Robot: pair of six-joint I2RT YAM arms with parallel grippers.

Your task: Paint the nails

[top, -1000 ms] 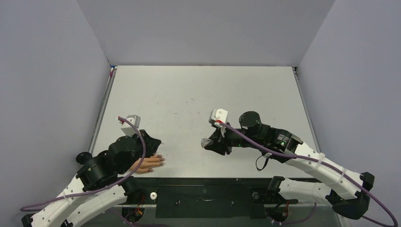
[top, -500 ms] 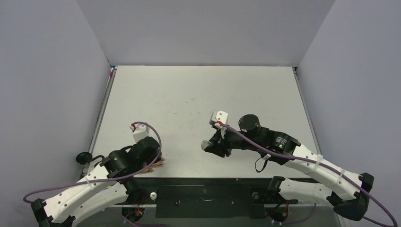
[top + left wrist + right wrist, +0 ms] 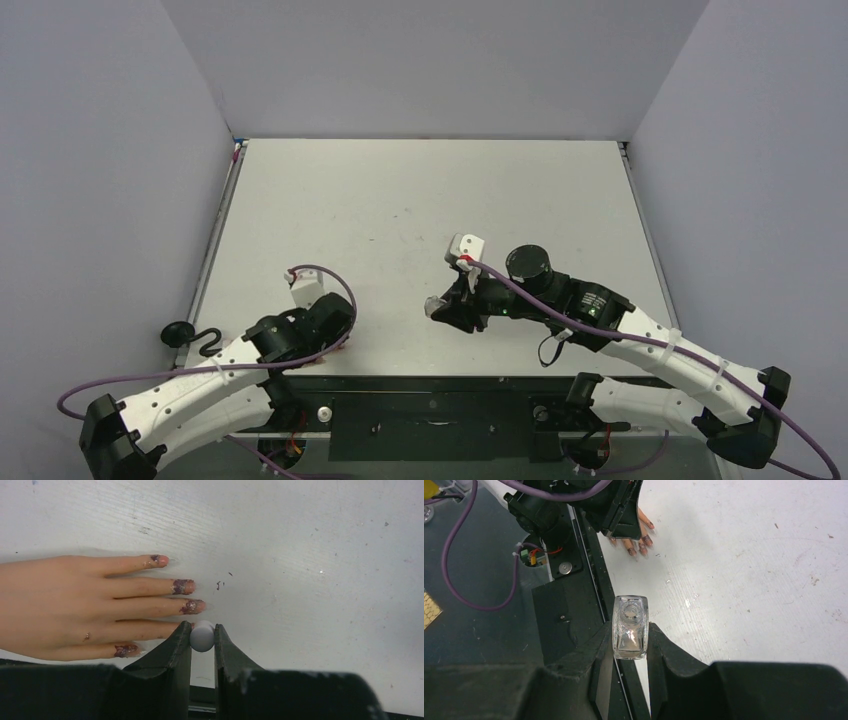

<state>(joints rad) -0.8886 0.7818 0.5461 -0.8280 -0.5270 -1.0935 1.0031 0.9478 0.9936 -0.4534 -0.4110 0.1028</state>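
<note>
The peach fake hand (image 3: 60, 605) lies flat, fingers pointing right. Its nails (image 3: 183, 586) are smeared purplish-brown; one fingertip is hidden behind my left jaw. My left gripper (image 3: 202, 628) is shut on a small round white cap (image 3: 202, 639), its tip right at that hidden fingertip. In the top view the left gripper (image 3: 338, 330) covers nearly all of the hand. My right gripper (image 3: 630, 630) is shut on a tiny clear bottle (image 3: 629, 640) with an open neck, held high above the table, to the right of the hand (image 3: 636, 542).
The white table (image 3: 420, 200) has grey walls on three sides. A black rail (image 3: 589, 580) runs along its near edge, close to the hand. Purple cables (image 3: 320, 272) loop over both wrists.
My left arm has come down low over the hand, which is now almost fully covered in the top view. The right gripper with the bottle has barely moved.
</note>
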